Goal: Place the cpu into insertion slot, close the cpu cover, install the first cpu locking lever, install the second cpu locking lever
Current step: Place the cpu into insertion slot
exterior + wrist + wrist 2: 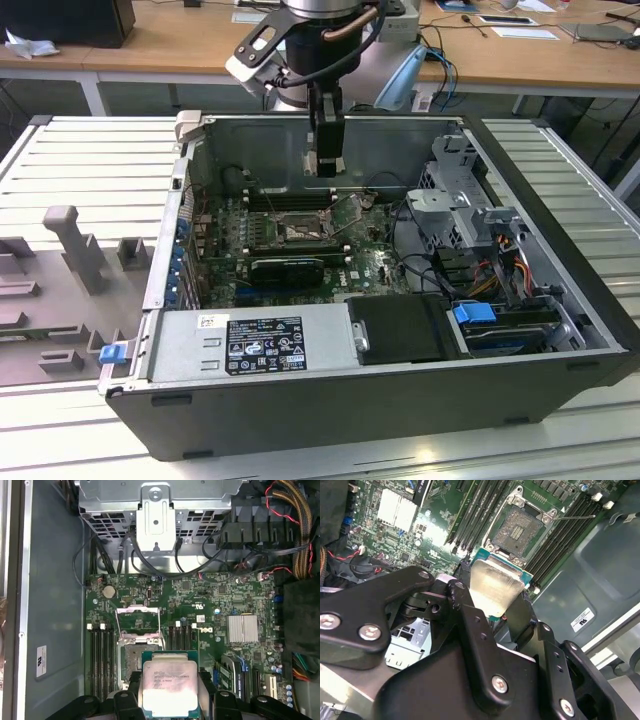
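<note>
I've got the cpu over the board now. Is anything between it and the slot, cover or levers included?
Nothing visible does. The slot lies bare beyond the held cpu, its contact field showing. The cover is swung open beside the slot, and a thin lever lies off to one side, clear of the opening.

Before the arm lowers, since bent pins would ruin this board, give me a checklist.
1. Cpu gripped in the hand: ok.
2. Slot empty, nothing lying in it: ok.
3. Cover lifted clear of the slot: ok.
4. Cpu's corners matched to the slot: cannot tell.
</note>
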